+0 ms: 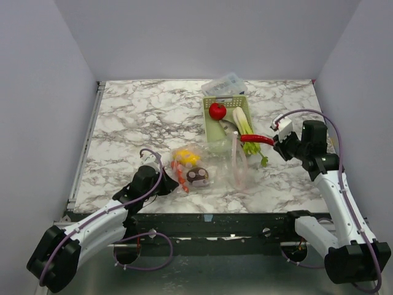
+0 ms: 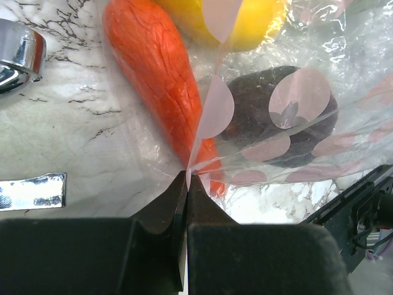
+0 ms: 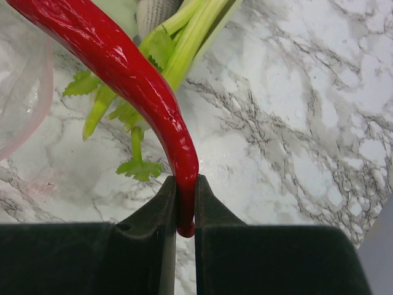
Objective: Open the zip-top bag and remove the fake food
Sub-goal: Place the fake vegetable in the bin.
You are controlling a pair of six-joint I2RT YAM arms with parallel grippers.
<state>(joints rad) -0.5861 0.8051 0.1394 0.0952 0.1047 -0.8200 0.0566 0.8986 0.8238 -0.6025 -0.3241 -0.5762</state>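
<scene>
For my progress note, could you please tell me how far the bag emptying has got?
Done: red fruit and leek lie in the basket. In hand: right gripper holds the chili; left gripper pinches the zip-top bag. Left: lemon, carrot and beet inside it.

Clear zip-top bag [image 1: 224, 169], carrot [image 2: 159, 74], lemon [image 2: 245, 21], beet [image 2: 276, 117] inside, red chili [image 3: 135, 80] outside, over leek [image 3: 184, 49]

The top edge cuts off lemon [image 2: 245, 24] and carrot [image 2: 156, 80]
</scene>
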